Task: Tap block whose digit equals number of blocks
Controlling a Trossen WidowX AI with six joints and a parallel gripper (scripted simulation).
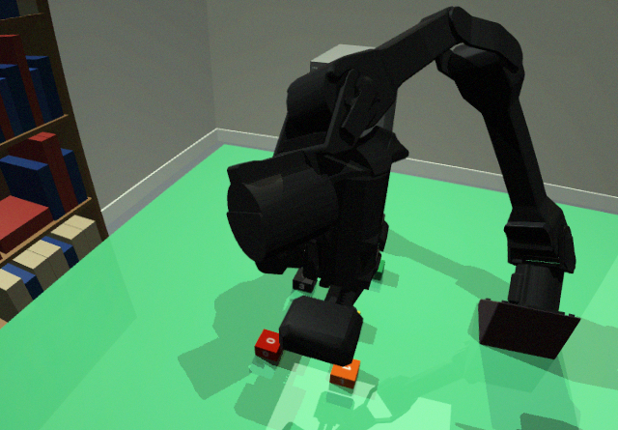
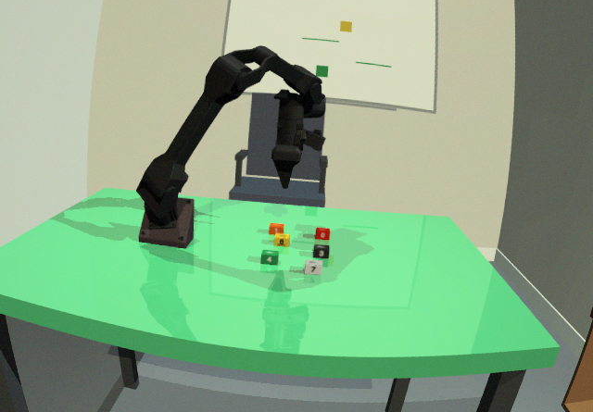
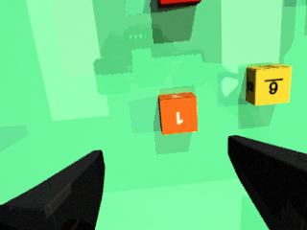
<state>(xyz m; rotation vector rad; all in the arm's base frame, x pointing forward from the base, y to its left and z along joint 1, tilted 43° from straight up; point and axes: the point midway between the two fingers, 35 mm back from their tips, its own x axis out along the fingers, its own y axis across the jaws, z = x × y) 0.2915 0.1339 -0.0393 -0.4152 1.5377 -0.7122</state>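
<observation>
My gripper (image 2: 285, 185) (image 3: 166, 151) is open and empty, well above the table. The orange block (image 1: 344, 374) (image 2: 276, 229) (image 3: 178, 114), digit 1, lies below, ahead of the fingertips in the wrist view. The yellow block (image 2: 282, 240) (image 3: 269, 85), whose barred digit looks like an upside-down 6 in the wrist view, lies right of it. The red block (image 1: 267, 344) (image 2: 322, 233) (image 3: 179, 1) shows 0, the black block (image 1: 303, 283) (image 2: 321, 251) 3, the green block (image 1: 380, 270) (image 2: 270, 257) 4, and the white block (image 2: 313, 268) 7. The arm hides the white block in the top view.
The arm's base (image 1: 526, 328) (image 2: 167, 230) stands on the green table (image 1: 150, 315) (image 2: 383, 330), away from the blocks. A chair (image 2: 287, 187) stands behind the table, and a bookshelf (image 1: 74, 165) stands at the left of the top view.
</observation>
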